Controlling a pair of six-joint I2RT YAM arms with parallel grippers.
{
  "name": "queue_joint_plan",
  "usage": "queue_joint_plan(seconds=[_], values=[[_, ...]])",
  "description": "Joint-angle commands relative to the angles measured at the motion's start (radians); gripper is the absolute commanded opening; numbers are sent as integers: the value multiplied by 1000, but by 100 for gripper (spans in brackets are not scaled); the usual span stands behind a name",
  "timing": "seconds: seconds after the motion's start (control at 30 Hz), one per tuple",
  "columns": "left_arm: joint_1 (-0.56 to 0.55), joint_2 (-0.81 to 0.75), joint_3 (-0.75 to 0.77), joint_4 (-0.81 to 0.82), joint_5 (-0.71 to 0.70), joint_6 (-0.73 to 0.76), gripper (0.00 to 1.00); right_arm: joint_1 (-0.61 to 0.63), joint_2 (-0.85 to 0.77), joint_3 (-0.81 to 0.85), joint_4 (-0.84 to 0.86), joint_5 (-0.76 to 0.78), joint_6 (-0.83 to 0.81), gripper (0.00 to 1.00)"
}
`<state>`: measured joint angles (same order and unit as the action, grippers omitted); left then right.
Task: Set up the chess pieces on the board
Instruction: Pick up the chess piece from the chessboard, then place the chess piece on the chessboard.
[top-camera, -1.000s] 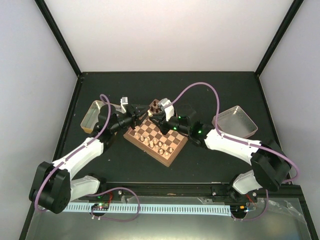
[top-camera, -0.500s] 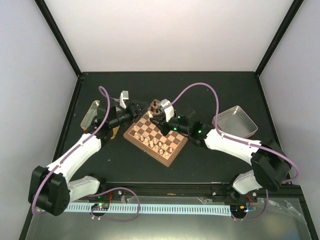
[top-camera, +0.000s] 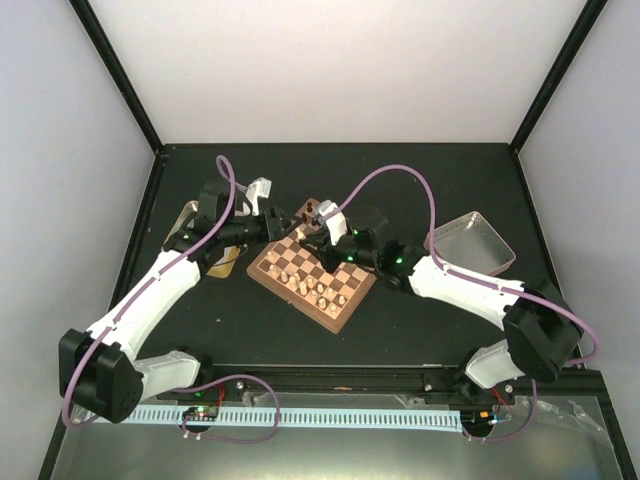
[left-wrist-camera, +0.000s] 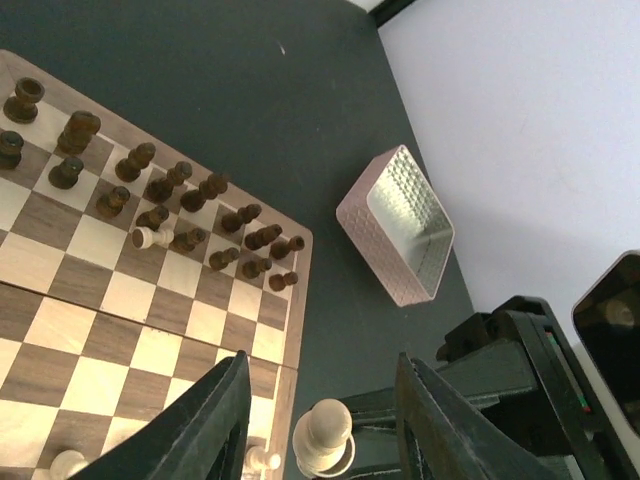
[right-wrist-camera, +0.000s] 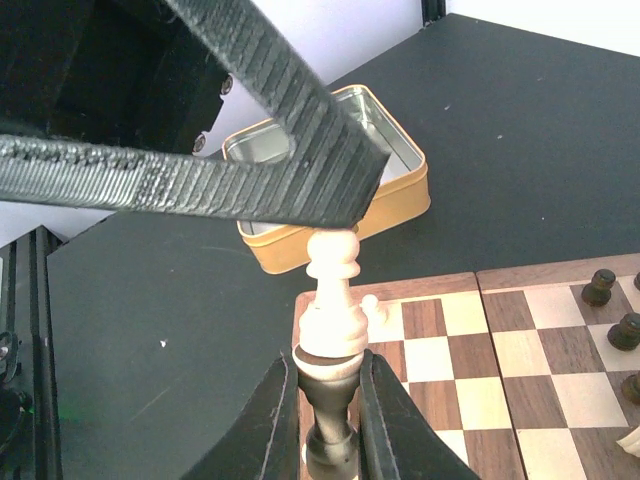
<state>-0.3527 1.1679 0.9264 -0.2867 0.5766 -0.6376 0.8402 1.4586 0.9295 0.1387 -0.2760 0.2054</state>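
Observation:
The board (top-camera: 346, 309) lies mid-table, turned like a diamond. Dark pieces (left-wrist-camera: 180, 190) fill its far rows, with one cream piece (left-wrist-camera: 145, 238) lying among them. More cream pieces (top-camera: 322, 290) stand at the near side. My right gripper (right-wrist-camera: 326, 362) is shut on the base of a cream chess piece (right-wrist-camera: 335, 300) that sticks out beyond its fingertips; a dark stem shows between the fingers. It holds the piece over the board's far-left edge. My left gripper (left-wrist-camera: 320, 370) is open, with its jaws on either side of that cream piece (left-wrist-camera: 323, 432), not touching it.
A gold-sided tin (top-camera: 184, 236) sits left of the board, behind the held piece in the right wrist view (right-wrist-camera: 340, 215). A silver metal tray (top-camera: 470, 243) sits to the right and also shows in the left wrist view (left-wrist-camera: 395, 240). The two arms meet above the board's far-left edge.
My left gripper has turned, and now has its jaws either side of the piece in my right gripper. The right gripper has hardly moved.

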Motion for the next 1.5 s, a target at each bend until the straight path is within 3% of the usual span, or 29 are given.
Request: queue_joint_plan(seconds=[0.0, 0.17, 0.43, 0.73, 1.13, 1.33, 1.47], values=[[9, 32, 83, -134, 72, 129, 40, -2, 8, 26, -5, -13, -31, 7], [9, 58, 91, -138, 174, 143, 35, -2, 9, 28, -8, -10, -37, 7], [10, 81, 118, -160, 143, 169, 29, -1, 13, 29, -5, -12, -37, 7], [11, 96, 144, -183, 103, 205, 7, -1, 10, 22, -12, 2, -43, 7], [13, -15, 114, -175, -96, 202, 5, -2, -41, -68, -38, 66, -36, 7], [-19, -156, -137, 52, -343, 223, 6, -3, -84, -109, -54, 151, 40, 7], [-63, -137, -186, 93, -487, 190, 7, -5, -80, -114, -75, 214, 117, 7]])
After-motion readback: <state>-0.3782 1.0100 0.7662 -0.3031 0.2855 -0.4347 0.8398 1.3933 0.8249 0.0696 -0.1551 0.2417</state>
